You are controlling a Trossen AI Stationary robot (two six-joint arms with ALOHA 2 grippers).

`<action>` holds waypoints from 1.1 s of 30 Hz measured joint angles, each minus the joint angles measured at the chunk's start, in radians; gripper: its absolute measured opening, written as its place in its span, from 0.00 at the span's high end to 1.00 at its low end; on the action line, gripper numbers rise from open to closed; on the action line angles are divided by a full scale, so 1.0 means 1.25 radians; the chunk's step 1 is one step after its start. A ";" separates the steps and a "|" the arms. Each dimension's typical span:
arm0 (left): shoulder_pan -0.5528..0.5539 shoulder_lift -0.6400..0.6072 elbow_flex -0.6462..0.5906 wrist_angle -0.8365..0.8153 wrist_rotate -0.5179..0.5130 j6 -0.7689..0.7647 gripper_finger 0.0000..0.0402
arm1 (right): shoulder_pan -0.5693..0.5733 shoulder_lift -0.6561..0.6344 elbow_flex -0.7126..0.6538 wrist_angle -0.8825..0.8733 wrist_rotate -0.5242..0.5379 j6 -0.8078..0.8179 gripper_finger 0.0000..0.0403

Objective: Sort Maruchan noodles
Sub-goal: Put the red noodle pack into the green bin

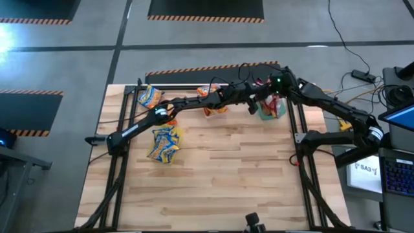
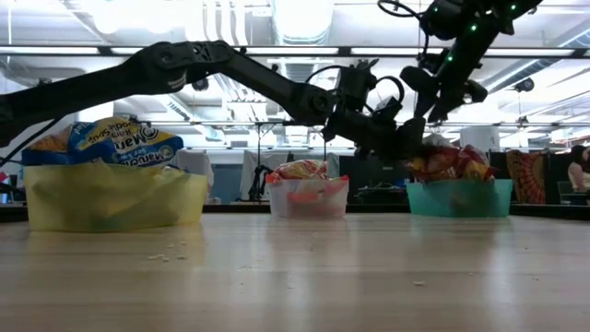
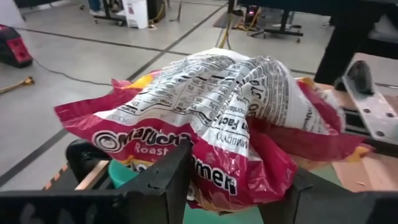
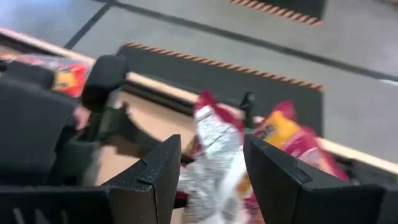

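Note:
A dark red Maruchan packet (image 3: 211, 106), printed back up and crumpled, sits between my left gripper's (image 3: 230, 186) fingers over the green tub (image 2: 458, 196), which holds more red packets (image 2: 447, 162). My left arm reaches across the far edge to that tub (image 1: 272, 110). My right gripper (image 4: 211, 162) hangs part open just above the same tub, close by the packet. Yellow-and-blue packets fill the yellow tub (image 2: 115, 194), and more lie loose on the table (image 1: 165, 142). Orange-red packets lie in the clear tub (image 2: 307, 195). My left gripper holds the dark red packet by a gathered fold in its middle, pinched between the fingers. The packet bulges up crumpled and spreads out past them on both sides. It stands over the green tub's pile; whether it rests on that pile, I cannot tell.
The clear and green tubs stand along the table's far edge (image 1: 213, 84), the yellow tub nearer, at the left. Both arms crowd the far right corner around the green tub. The black frame posts (image 1: 299, 139) stand at the table's sides. Bare wood spreads across the near half (image 1: 226, 188).

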 joint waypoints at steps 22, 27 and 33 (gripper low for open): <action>-0.003 0.001 -0.001 -0.032 0.022 0.009 0.66 | 0.005 0.093 -0.003 -0.008 -0.090 -0.069 0.58; -0.003 0.001 -0.002 -0.034 0.023 0.012 0.66 | 0.005 0.081 0.001 -0.038 -0.089 -0.076 0.57; -0.003 0.001 -0.002 -0.032 0.031 0.012 0.66 | 0.005 0.087 0.001 -0.090 -0.089 -0.099 0.59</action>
